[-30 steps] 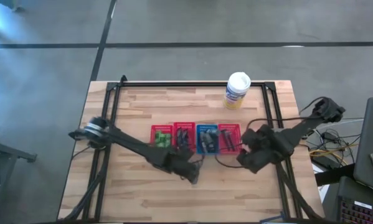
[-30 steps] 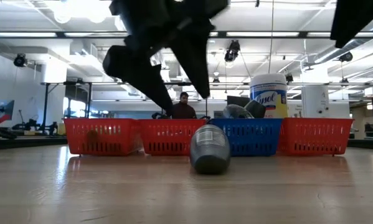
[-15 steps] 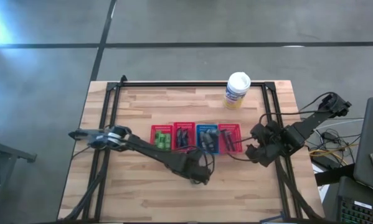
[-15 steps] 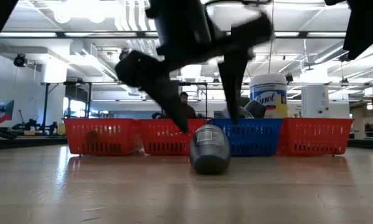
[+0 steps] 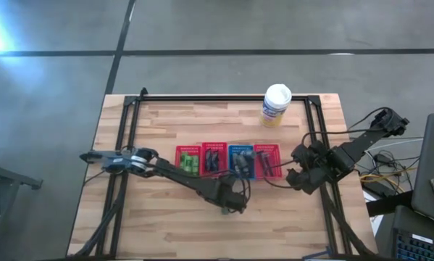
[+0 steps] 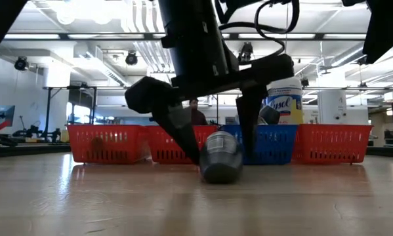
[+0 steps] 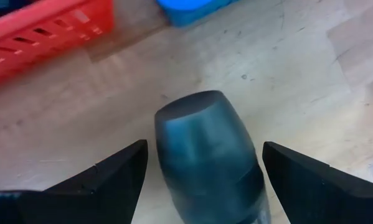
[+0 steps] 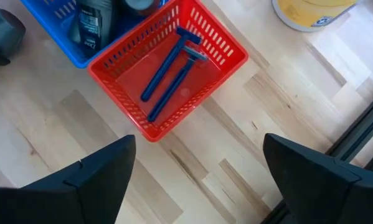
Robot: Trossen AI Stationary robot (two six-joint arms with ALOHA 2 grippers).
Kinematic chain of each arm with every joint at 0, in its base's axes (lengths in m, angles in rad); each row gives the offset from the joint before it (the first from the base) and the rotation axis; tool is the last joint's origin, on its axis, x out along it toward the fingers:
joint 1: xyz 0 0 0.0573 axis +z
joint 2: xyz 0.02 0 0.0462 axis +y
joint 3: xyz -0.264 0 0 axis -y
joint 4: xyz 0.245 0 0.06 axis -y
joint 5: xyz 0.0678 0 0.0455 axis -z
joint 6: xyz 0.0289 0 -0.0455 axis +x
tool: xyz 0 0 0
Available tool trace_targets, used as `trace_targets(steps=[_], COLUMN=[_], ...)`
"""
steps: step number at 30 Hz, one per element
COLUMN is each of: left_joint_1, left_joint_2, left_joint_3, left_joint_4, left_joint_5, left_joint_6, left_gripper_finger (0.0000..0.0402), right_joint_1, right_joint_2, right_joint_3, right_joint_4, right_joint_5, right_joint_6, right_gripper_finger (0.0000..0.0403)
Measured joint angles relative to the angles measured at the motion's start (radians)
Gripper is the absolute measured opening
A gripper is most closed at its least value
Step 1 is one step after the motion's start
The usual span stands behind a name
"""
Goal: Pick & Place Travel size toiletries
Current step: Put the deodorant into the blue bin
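just 1 grey tube [image 7: 208,155] on the table [image 5: 166,225] between the left gripper [image 7: 205,165]'s 2 wide-spread fingers [image 7: 105,177], 4 baskets [image 5: 214,159] behind

I work in a robotics lab hall, polished concrete floor [image 5: 50,109] all around my wooden table [image 5: 166,123], ceiling ducts and strip lights [image 6: 111,36] at twelve o'clock, a person [image 6: 195,113] seated beyond.

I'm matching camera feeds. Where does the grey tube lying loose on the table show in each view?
High: under the left claw, mostly hidden.
Low: grey tube centre, between the open fingers.
Left wrist: centre bottom.
Right wrist: upper left edge.
Landmark: blue basket just behind it.
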Motion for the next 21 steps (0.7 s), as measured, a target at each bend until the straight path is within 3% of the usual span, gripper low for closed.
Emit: trace_targets(steps=[5,11,21], left_joint_1=[0.016,0.010,-0.040], left_joint_2=[-0.002,-0.003,0.004], left_joint_3=[0.000,0.000,-0.001], left_joint_4=[-0.005,-0.003,0.030], left_joint_5=[0.005,0.105,0.104], left_joint_6=[0.028,0.046,-0.025], left_gripper_finger=[0.0321,0.0321,0.0321], right_joint_1=[0.000,0.000,0.000], right_joint_2=[0.000,0.000,0.000], right_joint_3=[0.000,0.000,-0.008], right_joint_4=[0.003,0.006,0.012], right_joint_5=[0.003,0.004,0.007], right_joint_6=[0.000,0.006,0.017], right_gripper_finger=[0.0337,0.0334,0.0359])
